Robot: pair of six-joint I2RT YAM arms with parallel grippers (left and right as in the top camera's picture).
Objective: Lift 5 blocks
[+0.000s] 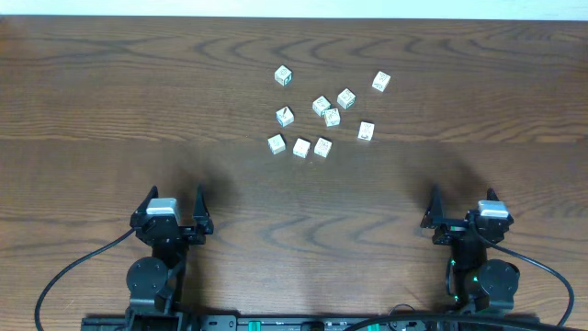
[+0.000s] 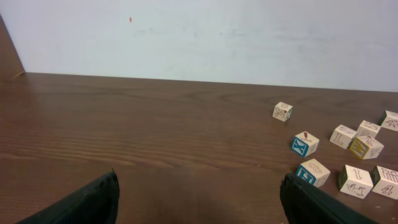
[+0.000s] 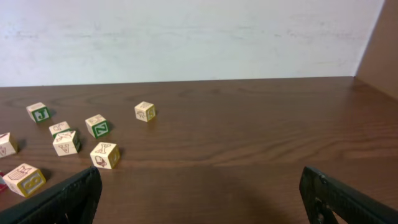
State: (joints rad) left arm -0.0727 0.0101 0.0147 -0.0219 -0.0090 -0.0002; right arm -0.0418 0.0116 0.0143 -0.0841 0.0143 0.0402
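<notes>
Closest in, at the near edge of the dark brown wood-grain table, sit two black robot arms, so two grippers total. On one side the left gripper has its black fingers spread wide with nothing between them. The right gripper is the same deal, wide apart and holding nothing. Both are well apart from the cubes.

Further out, centre-right on the tabletop, I count ten small cream-white printed wooden blocks, loosely scattered, every one lying on the bare wood. The nearest bunch is a row of three just beside each other. Past that there's one on the left and one off to the right, then a pair touching at the corners with another just beside them. Farthest back are two loners, well apart, one left and one right. Behind it all is a plain white wall.
</notes>
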